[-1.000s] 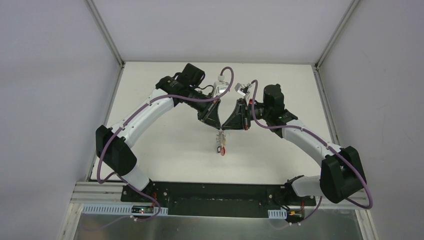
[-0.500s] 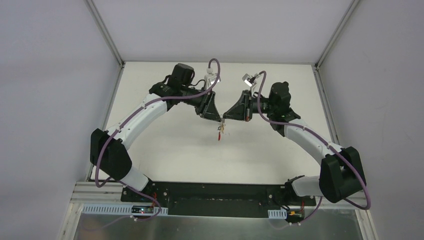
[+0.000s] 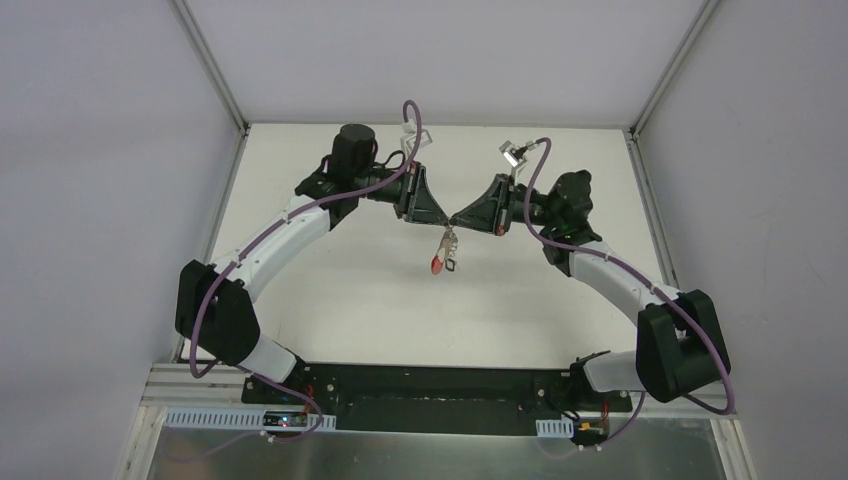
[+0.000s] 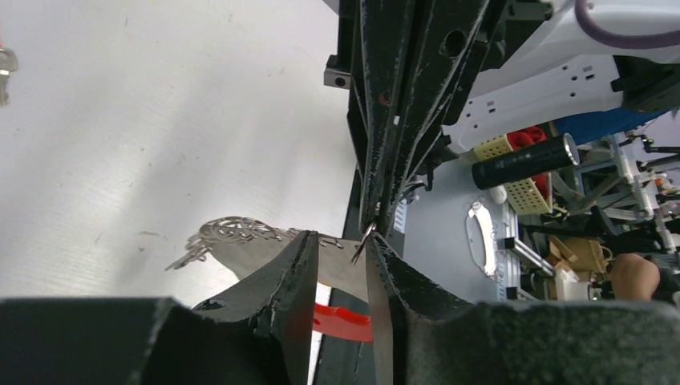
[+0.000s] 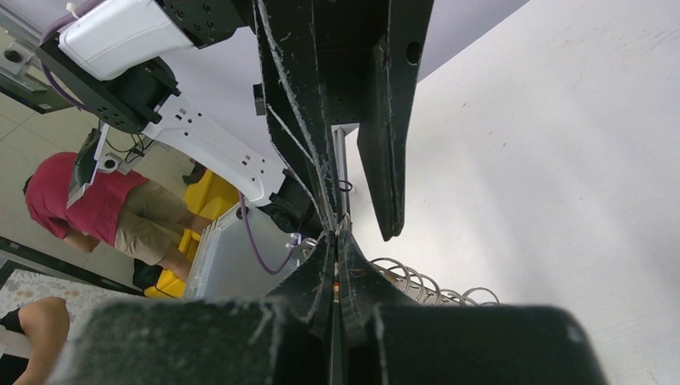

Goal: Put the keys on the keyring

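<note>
Keyring held aloft where the two tips meet, threading not visibly finished
The right gripper (image 3: 460,219) is pinched closed on the thin wire of the keyring (image 3: 447,248), which dangles above the table (image 3: 330,290); the left gripper (image 3: 443,216) meets it tip to tip, fingers apart, clamping nothing visible. Whether any keys already hang on it is too small to tell

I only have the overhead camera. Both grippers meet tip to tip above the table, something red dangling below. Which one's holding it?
Observer: The right gripper; its wrist camera shows its fingers shut on the thin wire of the keyring.
Operator: And the left?
Observer: The left gripper is open: its camera shows a clear gap between its fingers.
Operator: Do they touch?
Observer: From the right wrist, one left finger seems to meet the right tip; the other ends clear.
</note>
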`<action>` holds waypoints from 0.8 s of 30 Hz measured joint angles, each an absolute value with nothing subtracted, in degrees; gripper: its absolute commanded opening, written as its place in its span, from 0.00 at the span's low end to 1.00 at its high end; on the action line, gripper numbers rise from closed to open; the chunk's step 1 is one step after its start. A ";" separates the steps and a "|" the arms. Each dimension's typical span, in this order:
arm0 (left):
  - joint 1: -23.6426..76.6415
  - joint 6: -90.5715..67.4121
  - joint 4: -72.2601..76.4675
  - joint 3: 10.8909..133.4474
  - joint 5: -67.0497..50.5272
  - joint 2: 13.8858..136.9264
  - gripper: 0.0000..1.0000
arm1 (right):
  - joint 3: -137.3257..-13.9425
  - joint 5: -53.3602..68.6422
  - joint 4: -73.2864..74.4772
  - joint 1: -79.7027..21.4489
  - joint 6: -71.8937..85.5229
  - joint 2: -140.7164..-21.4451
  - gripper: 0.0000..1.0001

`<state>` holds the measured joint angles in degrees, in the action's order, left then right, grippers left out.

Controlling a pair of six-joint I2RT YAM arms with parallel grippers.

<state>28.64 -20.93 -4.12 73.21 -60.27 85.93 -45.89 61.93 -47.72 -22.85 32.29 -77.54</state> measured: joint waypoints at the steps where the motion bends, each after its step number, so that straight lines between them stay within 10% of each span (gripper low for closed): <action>1: 28.64 -22.00 -3.11 72.99 -60.64 85.93 0.26 | -45.71 61.73 -48.38 -22.74 32.84 -77.60 0.00; 10: 28.38 -27.42 3.60 71.37 -62.26 85.95 0.29 | -45.19 60.88 -52.07 -21.82 35.57 -77.80 0.00; 24: 28.38 -33.50 10.87 69.38 -64.05 86.00 0.06 | -44.12 60.18 -53.39 -20.53 36.42 -77.87 0.00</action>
<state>28.38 -33.50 10.87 69.38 -64.05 86.00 -44.12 60.18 -53.39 -20.53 36.42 -77.87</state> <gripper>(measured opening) 0.083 0.008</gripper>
